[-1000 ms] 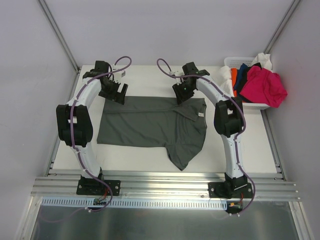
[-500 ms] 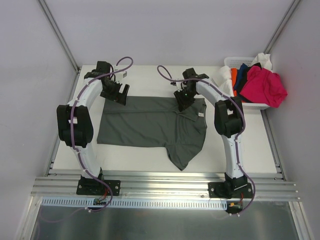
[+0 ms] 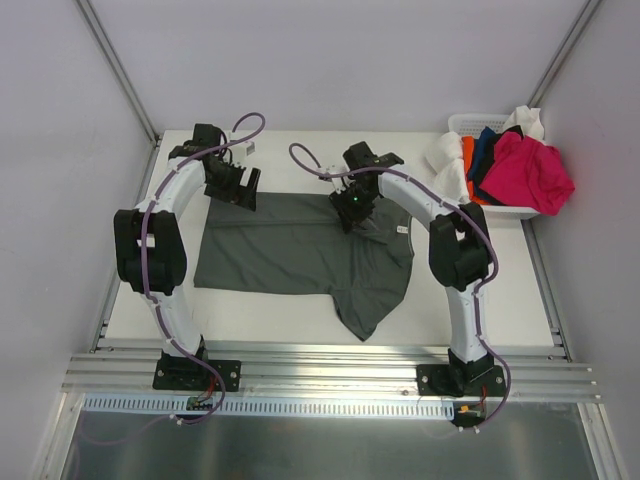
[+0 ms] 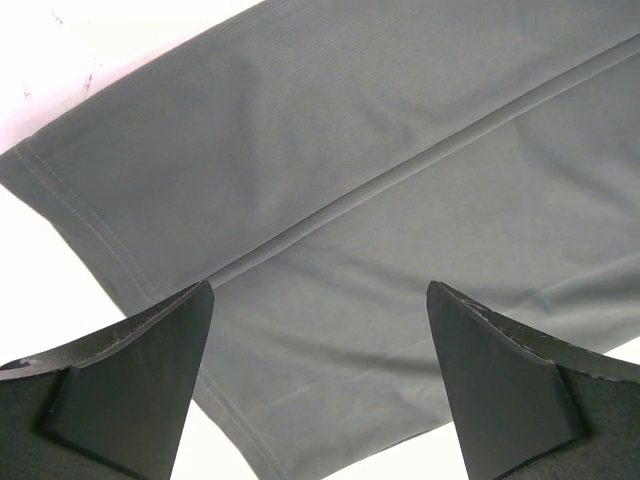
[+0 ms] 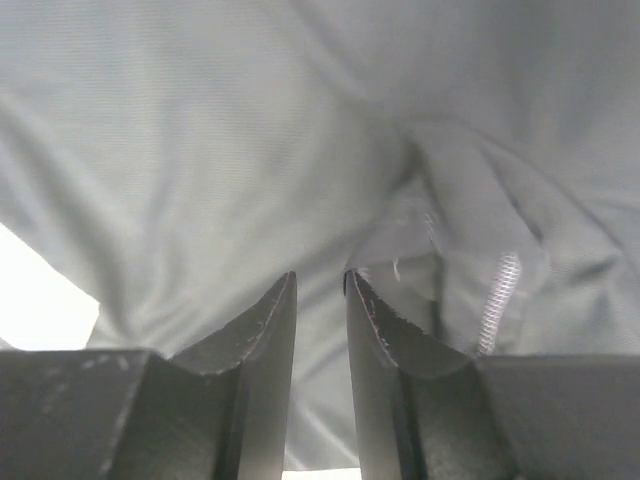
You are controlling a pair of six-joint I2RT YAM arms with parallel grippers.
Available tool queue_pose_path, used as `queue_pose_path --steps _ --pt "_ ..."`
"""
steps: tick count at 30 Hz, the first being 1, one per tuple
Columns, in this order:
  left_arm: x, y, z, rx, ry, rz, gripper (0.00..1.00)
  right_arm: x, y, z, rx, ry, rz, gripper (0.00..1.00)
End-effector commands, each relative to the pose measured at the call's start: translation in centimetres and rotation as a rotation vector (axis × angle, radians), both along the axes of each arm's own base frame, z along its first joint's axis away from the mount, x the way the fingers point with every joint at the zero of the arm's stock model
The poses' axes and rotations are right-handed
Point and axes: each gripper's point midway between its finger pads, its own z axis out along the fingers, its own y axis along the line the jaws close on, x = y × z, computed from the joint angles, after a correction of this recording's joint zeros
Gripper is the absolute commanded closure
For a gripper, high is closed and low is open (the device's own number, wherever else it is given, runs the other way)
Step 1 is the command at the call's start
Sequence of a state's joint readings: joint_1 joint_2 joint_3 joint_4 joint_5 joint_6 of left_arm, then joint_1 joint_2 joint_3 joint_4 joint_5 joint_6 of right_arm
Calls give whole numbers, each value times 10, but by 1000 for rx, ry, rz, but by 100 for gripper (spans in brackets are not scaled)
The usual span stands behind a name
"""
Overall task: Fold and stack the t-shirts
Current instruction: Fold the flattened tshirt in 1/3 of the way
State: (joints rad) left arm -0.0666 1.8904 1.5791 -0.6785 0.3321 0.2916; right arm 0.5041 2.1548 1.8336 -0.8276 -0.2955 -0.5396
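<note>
A dark charcoal grey t-shirt point(image 3: 290, 250) lies spread on the white table point(image 3: 500, 280), its right part folded over and hanging toward the front. My left gripper point(image 3: 240, 190) hovers open over the shirt's far left edge; in the left wrist view its fingers point(image 4: 150, 360) stand wide apart above the grey cloth point(image 4: 350, 150) and a seam. My right gripper point(image 3: 350, 208) is low over the shirt, well in from its far edge. In the right wrist view point(image 5: 320, 272) its jaws are only a narrow gap apart, tips against bunched cloth point(image 5: 200, 150), with nothing seen pinched between them.
A white plastic basket point(image 3: 462, 123) at the back right holds a heap of magenta-pink point(image 3: 530, 170), navy, orange and white shirts. Grey walls close in the table on the left, right and back. An aluminium rail point(image 3: 320, 365) runs along the near edge.
My right gripper has moved toward the front over the shirt and its jaws have narrowed. The cloth near the collar has bunched slightly. The left gripper has barely moved.
</note>
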Motion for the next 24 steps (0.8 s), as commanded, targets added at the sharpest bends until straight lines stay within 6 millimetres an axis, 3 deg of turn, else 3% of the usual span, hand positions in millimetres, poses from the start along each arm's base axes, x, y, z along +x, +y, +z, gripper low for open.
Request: queue_pose_path --steps 1,6,11,14,16,18,19,21,23,24 --pt "2 -13 14 -64 -36 -2 12 -25 16 32 17 -41 68 70" --pt "4 -15 24 -75 -64 -14 11 -51 28 32 -5 -36 119 66" --pt "6 -10 31 -40 -101 -29 10 -64 10 35 -45 -71 114 66" --pt "5 -11 34 -45 -106 -26 10 -49 -1 41 -52 -109 86 66" --pt "2 -12 36 -56 -102 -20 10 -21 -12 50 -38 -138 34 65" --pt "-3 -12 33 -60 -87 -16 10 3 -24 45 -40 -140 -12 65" --pt "-5 -12 34 -63 -88 -11 10 17 -22 55 -22 -172 -22 64" --pt "-11 -10 30 -56 -71 1 10 35 -28 44 -20 -160 -47 64" --pt "-19 -9 28 -48 -63 11 10 54 -29 45 3 -179 -66 63" --pt "-22 -9 28 -42 -62 11 10 59 -28 34 1 -163 -71 63"
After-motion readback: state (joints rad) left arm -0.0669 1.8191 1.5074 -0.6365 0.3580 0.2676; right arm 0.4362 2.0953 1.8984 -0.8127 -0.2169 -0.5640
